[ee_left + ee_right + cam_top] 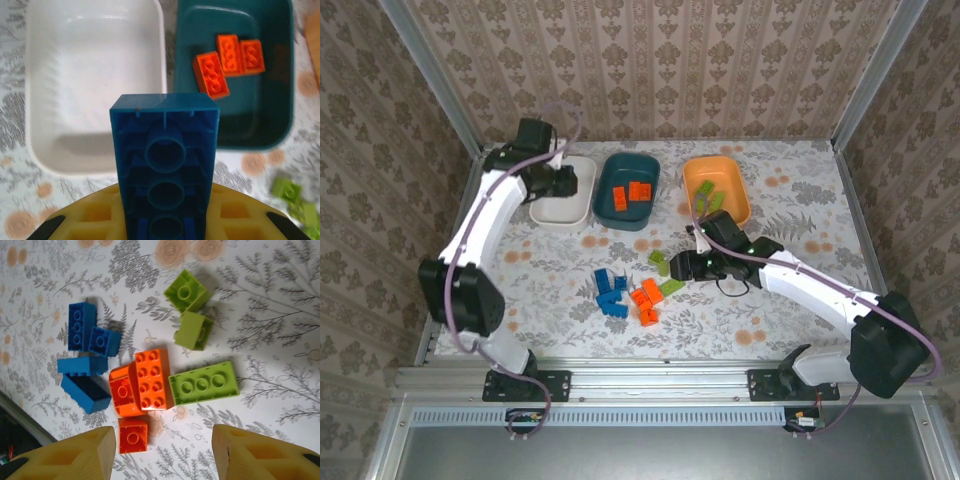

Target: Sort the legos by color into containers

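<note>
One blue brick point(164, 175), pinched in the left gripper point(565, 181), over the white bin point(95, 75). Right gripper point(160, 460): fingers spread, holding nothing, above loose bricks point(150, 380) on the table.

Step in hand: binning blue.

Next, likely: release the blue brick squarely inside the rim; right gripper takes a green brick point(204, 382) for the orange bin point(732, 178).

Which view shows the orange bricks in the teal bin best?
Left wrist: three orange bricks lie close together in the teal bin, studs countable. Top view shows them as small orange patches. Right wrist looks at the loose pile instead.
</note>
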Motion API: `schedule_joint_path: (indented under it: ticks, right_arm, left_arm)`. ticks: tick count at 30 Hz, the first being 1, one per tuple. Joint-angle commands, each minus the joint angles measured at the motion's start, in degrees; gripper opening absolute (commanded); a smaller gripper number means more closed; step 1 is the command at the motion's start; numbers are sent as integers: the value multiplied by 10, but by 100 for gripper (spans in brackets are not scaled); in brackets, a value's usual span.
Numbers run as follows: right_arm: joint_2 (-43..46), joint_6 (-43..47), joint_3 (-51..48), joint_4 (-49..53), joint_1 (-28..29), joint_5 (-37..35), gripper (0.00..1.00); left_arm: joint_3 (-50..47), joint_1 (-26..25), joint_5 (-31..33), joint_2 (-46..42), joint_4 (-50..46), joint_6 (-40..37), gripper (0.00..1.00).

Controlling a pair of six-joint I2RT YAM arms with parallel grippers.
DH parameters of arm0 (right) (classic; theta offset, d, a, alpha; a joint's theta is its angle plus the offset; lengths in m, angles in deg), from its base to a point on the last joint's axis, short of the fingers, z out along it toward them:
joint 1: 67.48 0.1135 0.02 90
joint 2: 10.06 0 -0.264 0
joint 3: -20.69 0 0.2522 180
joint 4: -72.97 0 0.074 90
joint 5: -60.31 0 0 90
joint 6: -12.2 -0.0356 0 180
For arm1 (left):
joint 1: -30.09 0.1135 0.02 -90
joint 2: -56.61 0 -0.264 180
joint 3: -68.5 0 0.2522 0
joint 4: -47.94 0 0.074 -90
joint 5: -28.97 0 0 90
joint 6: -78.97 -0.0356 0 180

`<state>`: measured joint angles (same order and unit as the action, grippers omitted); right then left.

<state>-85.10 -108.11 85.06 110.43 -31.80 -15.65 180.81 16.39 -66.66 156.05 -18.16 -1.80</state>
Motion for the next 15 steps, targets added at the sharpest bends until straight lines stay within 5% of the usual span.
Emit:
schedule_joint_path:
  ticks: [1,15]
  right_arm:
    - [45,-10,-21,-4,19,-24,55]
    - [183,-58,-116,24,45,-87,55]
  left_arm:
    - [61,36,-6,99,-55,-32,16]
    - [279,72,0,372,-77,-40,21]
